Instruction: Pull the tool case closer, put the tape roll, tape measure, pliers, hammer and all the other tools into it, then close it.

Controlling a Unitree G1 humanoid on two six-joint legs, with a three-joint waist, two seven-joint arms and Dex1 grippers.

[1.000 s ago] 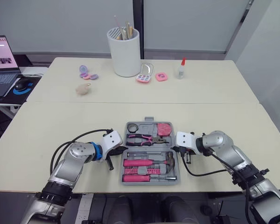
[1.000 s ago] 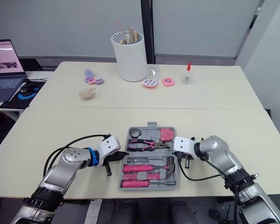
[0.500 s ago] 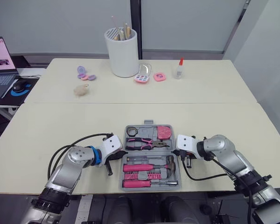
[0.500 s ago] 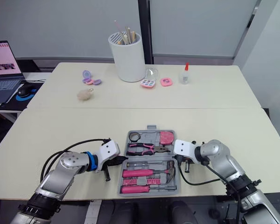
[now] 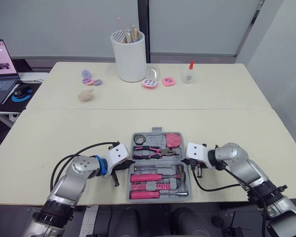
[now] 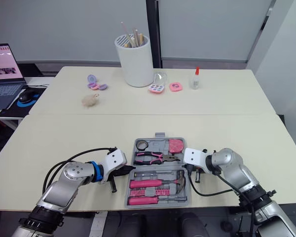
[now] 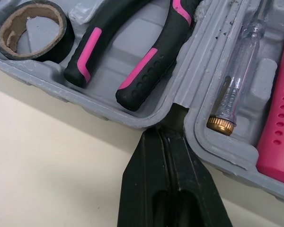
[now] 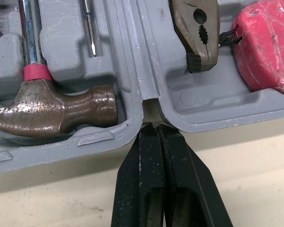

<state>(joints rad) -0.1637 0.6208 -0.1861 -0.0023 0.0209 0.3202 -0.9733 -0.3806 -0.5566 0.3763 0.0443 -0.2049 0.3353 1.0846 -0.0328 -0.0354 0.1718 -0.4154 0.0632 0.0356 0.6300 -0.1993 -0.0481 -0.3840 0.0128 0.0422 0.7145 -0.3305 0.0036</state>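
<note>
Ok, tool case (image 7: pixel 199 61) lies open flat at the near edge of the table (image 5: pixel 64 138), right between my two arms, all tools look seated. My left gripper (image 7: pixel 165 137) has its fingers pressed together on the thin hinge edge, tip at the hinge notch on the case's left side. My right gripper (image 8: pixel 154 130) is the same: fingers together on the hinge edge, tip at the notch on the right side.

Handling, my guess: case is stiff moulded grey plastic, matte w/ rounded ribs and shaped recesses, won't flex. Loaded w/ steel, so prob heavy for its size, and a smooth base should slide on the table rather than tip. Best hold for closing is the far rim by the handle tab, folding that half over the hinge; pinching at the hinge gives no leverage.

Contents:
- tape roll (image 7: pixel 34 30): black ring, cardboard core, light, loose in its pocket
- pliers (image 7: pixel 146 71): black/pink rubbery grips, dull steel jaws
- hammer (image 8: pixel 52 111): worn, scuffed metal head, the heavy item
- tape measure (image 8: pixel 267 52): pink, rounded, glossy
- clear tester screwdriver (image 7: pixel 236 80): brass cap, thin, prob fragile

Far-half items could drop out as it folds, so go slow
</note>
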